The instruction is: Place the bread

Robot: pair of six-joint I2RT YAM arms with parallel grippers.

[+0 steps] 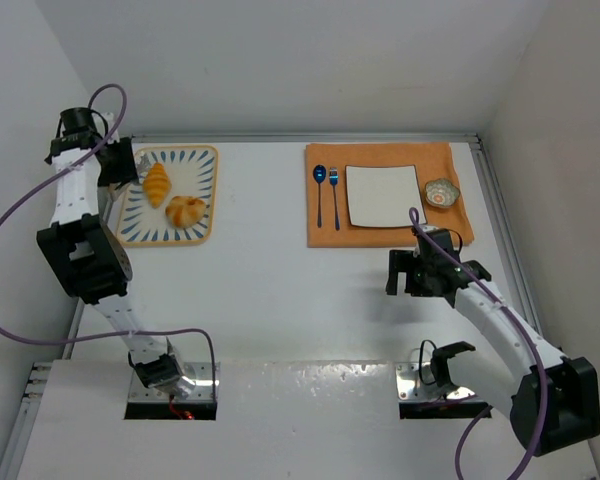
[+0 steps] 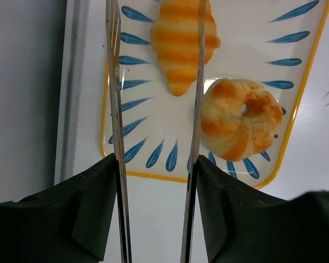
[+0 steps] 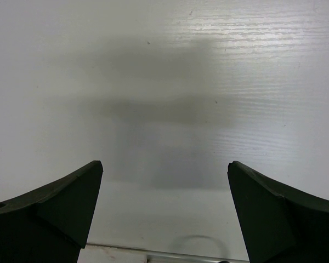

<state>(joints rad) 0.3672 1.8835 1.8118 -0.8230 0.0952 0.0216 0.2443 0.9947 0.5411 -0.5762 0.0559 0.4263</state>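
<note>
A ridged croissant [image 1: 157,184] and a rounder bun [image 1: 186,211] lie on a white tray with blue strokes and a yellow rim [image 1: 202,165] at the far left. My left gripper [image 1: 125,165] is at the tray's left edge, holding a pair of metal tongs [image 2: 115,109]. In the left wrist view the tong arms stand apart between my fingers [image 2: 156,159], over the tray [image 2: 148,131], with the croissant [image 2: 178,46] partly between them and the bun [image 2: 238,118] to their right. My right gripper [image 1: 420,272] is open and empty above bare table [image 3: 164,170].
An orange mat [image 1: 380,236] at the far right holds a white square plate [image 1: 382,195], a blue spoon [image 1: 319,195], a blue fork [image 1: 334,195] and a small patterned bowl [image 1: 441,193]. Walls close in on the left, far and right sides.
</note>
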